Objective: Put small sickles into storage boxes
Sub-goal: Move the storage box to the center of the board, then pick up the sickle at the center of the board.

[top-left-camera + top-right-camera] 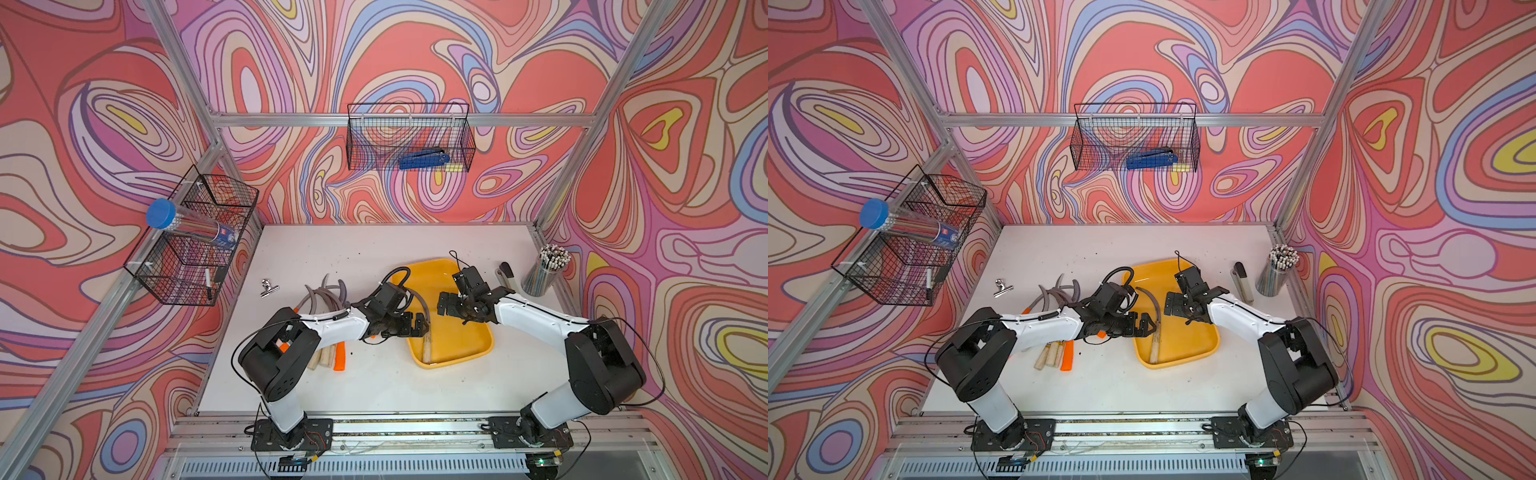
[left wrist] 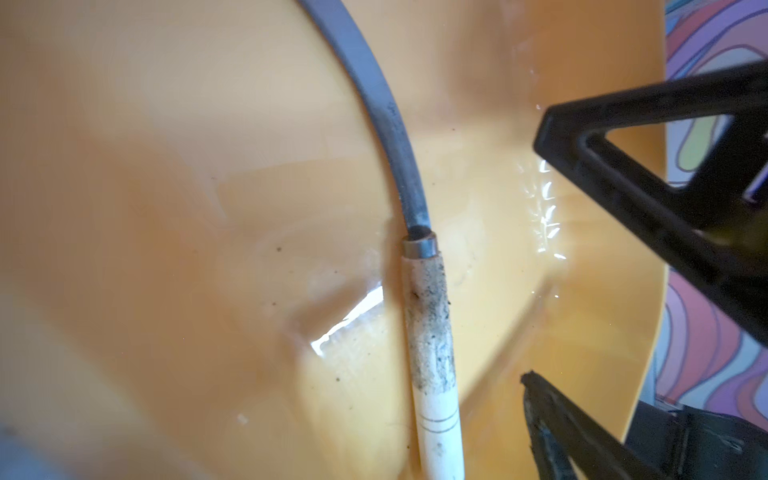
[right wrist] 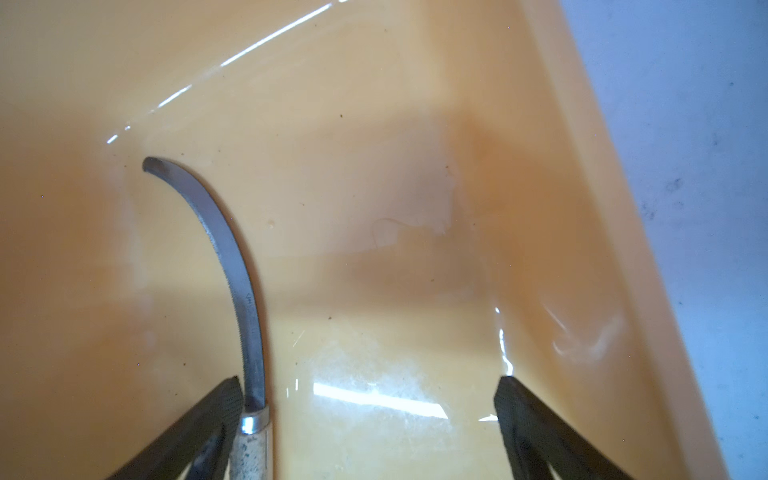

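On the white surface (image 1: 374, 386), between the two arms, sits the yellow tray (image 1: 461, 345); one sickle (image 1: 427, 351) lies inside it along the side nearer the left arm, with its pale wood handle towards the robot and its grey blade curving away to the far end; both top views show it so.

The left hand (image 1: 417, 326) hangs over that side of the tray (image 1: 1187, 345), about where blade meets handle; its jaws stand wide apart and hold nothing. In the left wrist view its fingers (image 2: 602, 178) sit off to one side of the sickle (image 2: 430, 332), clear of it, above bare tray (image 2: 208, 208).

The right hand (image 1: 455, 291) is over the middle of the tray, likewise fully spread and empty. In the right wrist view the sickle (image 3: 232, 257) runs just inside one finger (image 3: 212, 411), its metal collar close against the tip; whether they touch I cannot tell. The other finger (image 3: 532, 424) stands well apart over bare tray (image 3: 415, 166).

The other sickles lie in a heap (image 1: 328, 297) on the surface left of the tray, partly under the left arm; the blades fan towards the far side, and the wood and orange handles point towards the robot. A metal clip (image 1: 269, 287) lies near the heap; a stapler (image 1: 507, 274) and a cup (image 1: 544, 270) of pencils stand right of the tray.
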Controlling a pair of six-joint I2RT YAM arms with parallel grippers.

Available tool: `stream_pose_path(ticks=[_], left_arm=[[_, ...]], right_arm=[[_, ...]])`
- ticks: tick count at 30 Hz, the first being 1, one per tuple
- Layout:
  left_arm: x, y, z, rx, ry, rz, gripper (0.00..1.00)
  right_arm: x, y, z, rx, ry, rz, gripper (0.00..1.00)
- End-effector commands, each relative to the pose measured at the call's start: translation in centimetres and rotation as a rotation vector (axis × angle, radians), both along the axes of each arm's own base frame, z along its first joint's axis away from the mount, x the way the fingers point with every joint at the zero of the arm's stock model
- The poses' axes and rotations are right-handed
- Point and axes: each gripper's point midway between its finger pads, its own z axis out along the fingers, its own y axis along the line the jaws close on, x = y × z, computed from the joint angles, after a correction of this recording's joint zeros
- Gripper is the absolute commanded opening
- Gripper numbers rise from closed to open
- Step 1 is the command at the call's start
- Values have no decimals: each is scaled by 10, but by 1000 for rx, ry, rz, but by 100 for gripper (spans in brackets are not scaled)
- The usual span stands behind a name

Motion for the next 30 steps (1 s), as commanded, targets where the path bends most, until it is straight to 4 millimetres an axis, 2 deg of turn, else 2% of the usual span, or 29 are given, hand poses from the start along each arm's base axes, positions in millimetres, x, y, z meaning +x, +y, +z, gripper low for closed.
stream_pose_path(ticks=[1, 4, 9, 20, 25, 30], left_arm=[[5, 25, 17, 124, -51, 47, 99], [5, 49, 26, 227, -81, 81, 100], [1, 84, 47, 372, -140, 106, 100], [-13, 139, 73, 532, -211, 163, 99], [-17, 168, 77, 565, -213, 234, 100], [-22, 202, 66, 574, -142, 341, 99]], right_arm=[[1, 5, 15, 24, -39, 34, 98], [1, 15, 26, 58, -64, 69, 98], [-7, 45, 41, 31, -98, 172, 99], [-34, 111, 71, 172, -185, 322, 98], [-51, 133, 89, 248, -228, 372, 99], [-69, 151, 108, 300, -270, 424, 99]])
